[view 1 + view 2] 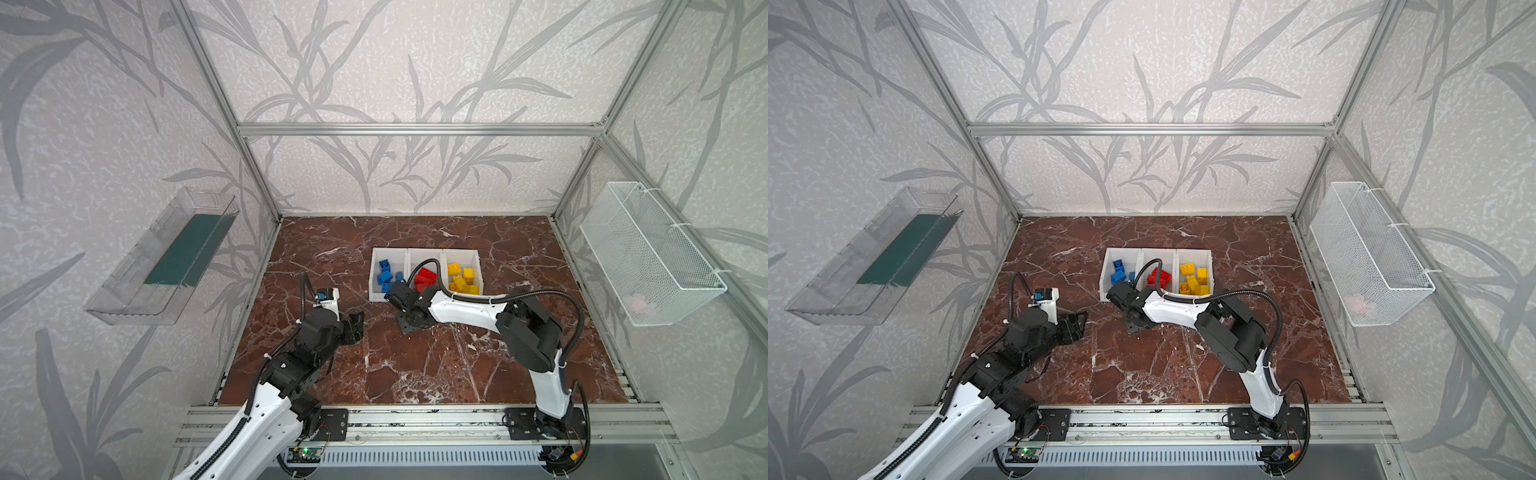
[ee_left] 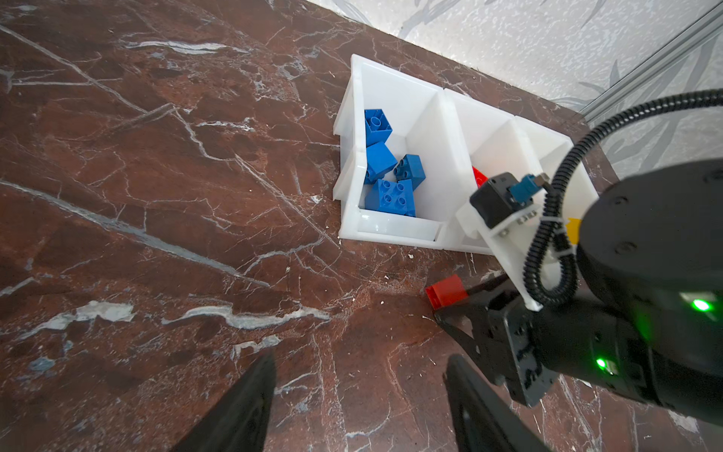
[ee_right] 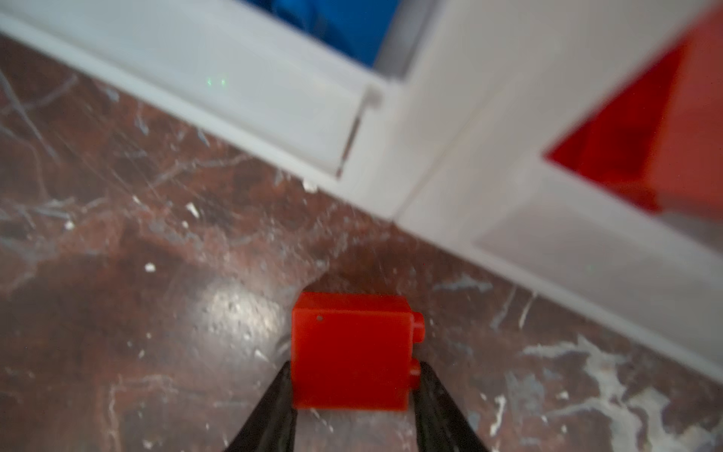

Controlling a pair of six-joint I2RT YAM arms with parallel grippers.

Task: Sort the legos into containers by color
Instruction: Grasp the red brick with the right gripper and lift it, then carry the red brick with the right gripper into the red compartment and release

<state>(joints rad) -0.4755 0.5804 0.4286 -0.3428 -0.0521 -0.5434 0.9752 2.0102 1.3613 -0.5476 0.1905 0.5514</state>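
"Legos (image 1: 460, 281) sit in the containers (image 1: 390, 254). Where's the loose red lego (image 3: 352, 352)?"
"Right gripper (image 3: 356, 373) squeezes it, just before the middle bin (image 1: 424, 255). It might bump the bin's front and drop. Left gripper (image 2: 360, 357) stands open, empty."

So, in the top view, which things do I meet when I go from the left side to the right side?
clear plastic tray → left gripper → blue legos → red legos → yellow legos → white wire mesh basket
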